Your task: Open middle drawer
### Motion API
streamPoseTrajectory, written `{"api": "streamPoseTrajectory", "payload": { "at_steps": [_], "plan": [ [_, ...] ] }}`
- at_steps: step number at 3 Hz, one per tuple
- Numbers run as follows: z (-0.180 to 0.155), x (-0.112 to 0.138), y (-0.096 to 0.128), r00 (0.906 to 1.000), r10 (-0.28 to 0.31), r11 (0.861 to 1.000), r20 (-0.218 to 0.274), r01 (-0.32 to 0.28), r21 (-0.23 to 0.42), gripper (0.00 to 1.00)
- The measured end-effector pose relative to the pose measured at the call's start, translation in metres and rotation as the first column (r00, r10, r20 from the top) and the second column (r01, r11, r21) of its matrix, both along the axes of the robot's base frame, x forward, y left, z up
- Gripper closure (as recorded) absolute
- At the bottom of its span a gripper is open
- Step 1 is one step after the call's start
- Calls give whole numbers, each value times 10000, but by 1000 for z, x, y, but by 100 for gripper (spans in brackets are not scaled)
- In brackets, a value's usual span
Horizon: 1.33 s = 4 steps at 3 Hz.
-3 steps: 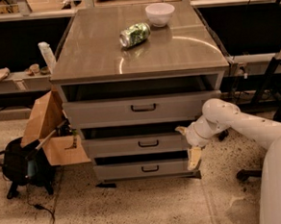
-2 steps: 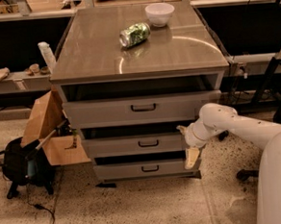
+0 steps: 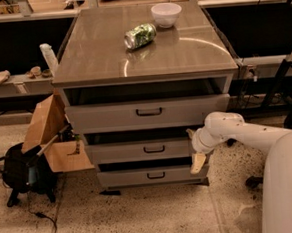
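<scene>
The gripper sat at the right end of the middle drawer, below the counter's front right corner. It hung from a smooth, rounded white arm that reached in from the right. A pale tan, tapered part of it pointed down across the right end of the bottom drawer. The claw was open.

The middle drawer was the second of three flat, light-grey fronts stacked under the counter's front edge. It was wide and shallow, with a small black bar handle at its centre and a dark gap above it. The top drawer above had a taller, wider front with the same kind of handle.

The counter had a smooth brown-grey top with curved streaks of glare. A crumpled green can lay on its side near the middle of the top. A round white bowl stood just beside it, toward the far right corner.

Left of the counter's front left corner, an open brown cardboard box leaned against the drawers. A black bag lay beside it on the speckled floor.
</scene>
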State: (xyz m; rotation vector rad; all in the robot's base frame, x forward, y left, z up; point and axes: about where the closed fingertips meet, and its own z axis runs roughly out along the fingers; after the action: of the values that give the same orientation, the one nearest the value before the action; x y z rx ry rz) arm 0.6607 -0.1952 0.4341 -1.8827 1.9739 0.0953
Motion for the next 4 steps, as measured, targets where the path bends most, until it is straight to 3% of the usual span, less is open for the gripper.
{"api": "streamPoseTrajectory", "payload": {
  "at_steps": [2,4],
  "plan": [
    [-16,-13,9,9994,-318,9992,-148,315,-249,0],
    [-18,-15,10,9992,-338,9991,-206,333,-245,38]
  ]
}}
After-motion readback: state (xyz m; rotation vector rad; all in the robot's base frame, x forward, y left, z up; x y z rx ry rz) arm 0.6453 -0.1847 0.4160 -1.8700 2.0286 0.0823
